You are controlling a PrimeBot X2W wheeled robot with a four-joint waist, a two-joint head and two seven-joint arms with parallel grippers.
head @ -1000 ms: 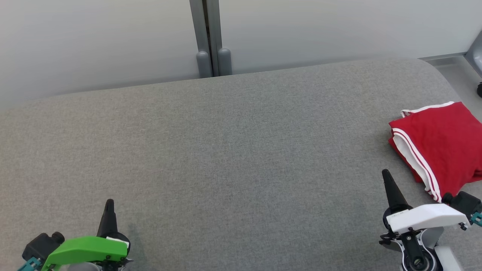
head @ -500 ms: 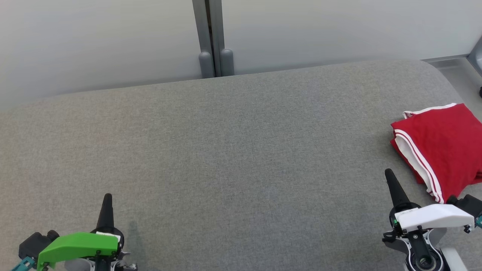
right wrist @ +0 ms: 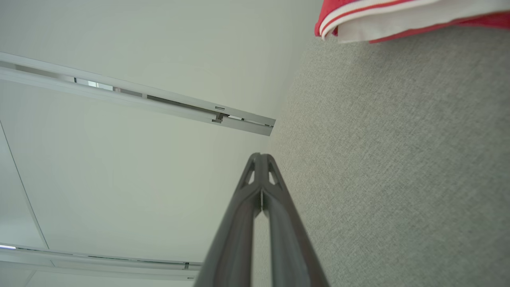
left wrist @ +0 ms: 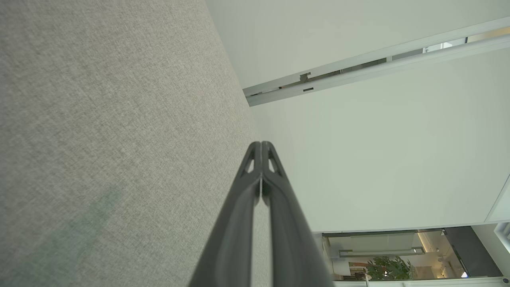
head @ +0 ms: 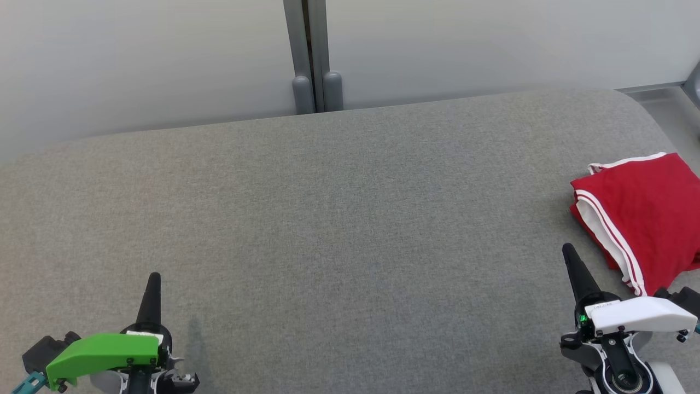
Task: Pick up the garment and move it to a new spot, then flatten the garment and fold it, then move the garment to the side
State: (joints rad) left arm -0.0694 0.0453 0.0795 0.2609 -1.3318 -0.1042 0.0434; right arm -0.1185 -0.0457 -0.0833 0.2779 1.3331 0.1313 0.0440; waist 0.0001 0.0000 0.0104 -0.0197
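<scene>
Item: garment [head: 645,213]; red, white trim with thin red stripes along one edge; lies folded in a compact stack at the right edge of the table [head: 350,219], about midway between near and far; its right part is cut off by the head view's border; the trimmed hem faces left and near.

Item: table; grey woven cover, rounded far-right corner; bare across centre and left.

Item: left gripper [head: 153,278]; near left, over the table; fingers pressed together, tips meeting, nothing between them; well apart from the garment.

Item: right gripper [head: 567,249]; near right, just left of and nearer than the garment's hem, not touching it; fingers together, nothing held; its wrist view shows the hem at the top corner, clear of the tips.

Item: wall [head: 164,54]; pale panels behind the far edge, split by a grey post [head: 311,49].

Step, by judgement: the garment looks already folded and set at the side, so the last step appears done or all but done; both grippers are empty and stand at the near edge.

Next move, by judgement: little beyond keeping the arms clear of the stack; should the fold need a nudge, the right gripper is the closer, and would have to part its fingers and reach right and far to the hem without dragging the layers apart.
</scene>
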